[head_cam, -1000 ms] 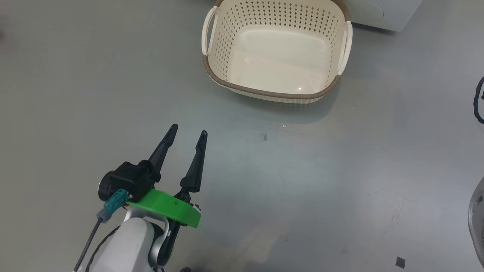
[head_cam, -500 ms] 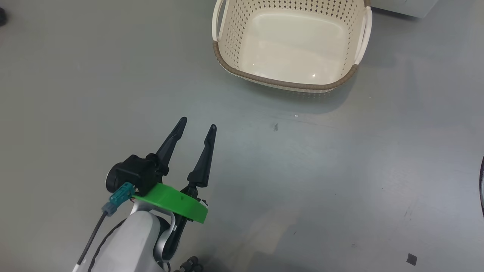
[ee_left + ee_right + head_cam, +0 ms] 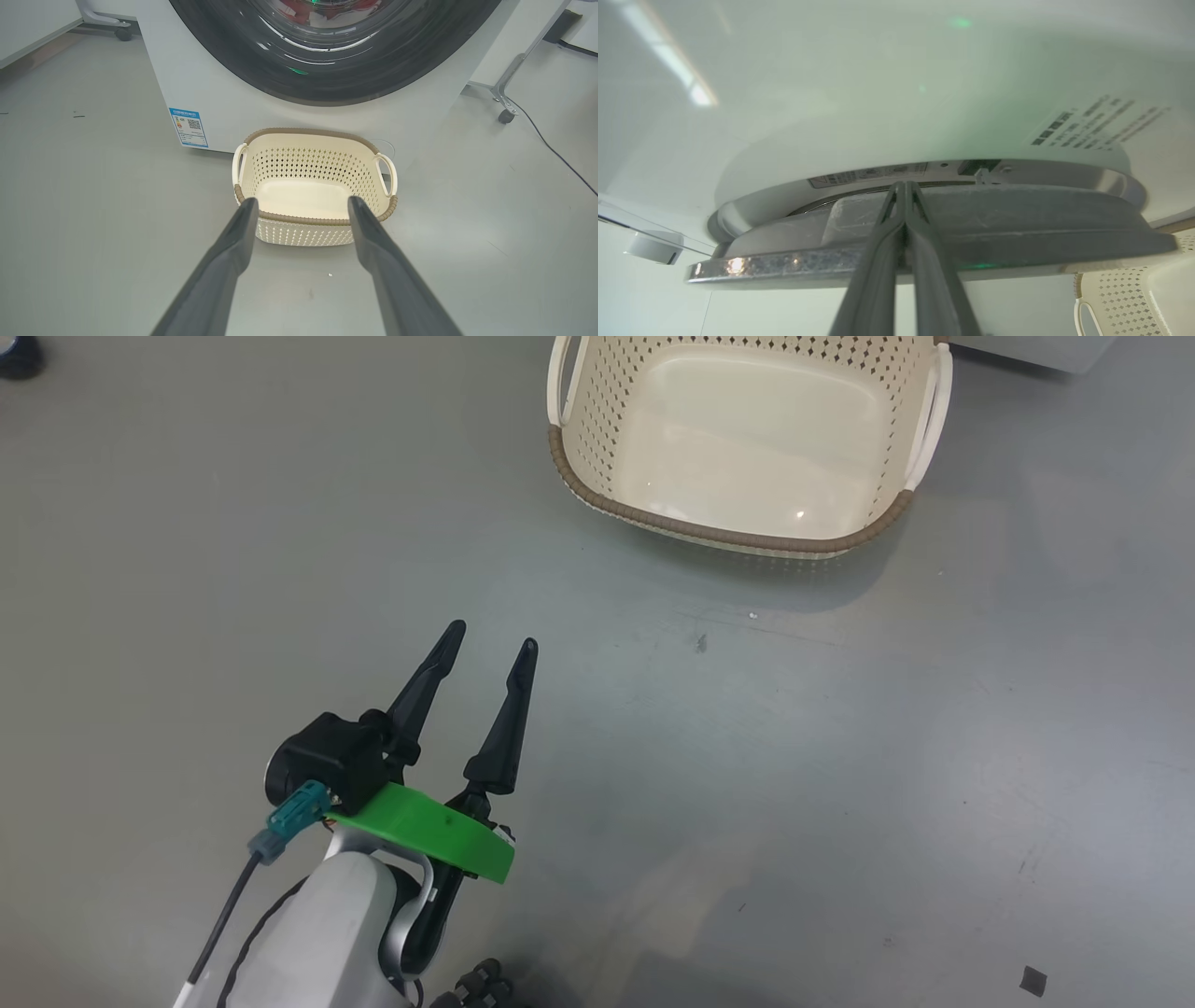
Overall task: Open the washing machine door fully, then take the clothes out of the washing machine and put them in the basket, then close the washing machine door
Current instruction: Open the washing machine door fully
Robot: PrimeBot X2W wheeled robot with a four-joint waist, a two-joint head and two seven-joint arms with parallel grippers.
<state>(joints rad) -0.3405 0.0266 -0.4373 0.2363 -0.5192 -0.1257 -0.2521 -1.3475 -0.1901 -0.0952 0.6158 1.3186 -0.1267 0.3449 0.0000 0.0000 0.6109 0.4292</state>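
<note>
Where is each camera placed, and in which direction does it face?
Head view: on the head, facing down at the floor, the basket and the open left gripper.
Left wrist view: looks along the left fingers to the basket and the washing machine door.
Right wrist view: close to the door's edge, past the shut right gripper.
Shared: head and left wrist views both show basket and left gripper.
</note>
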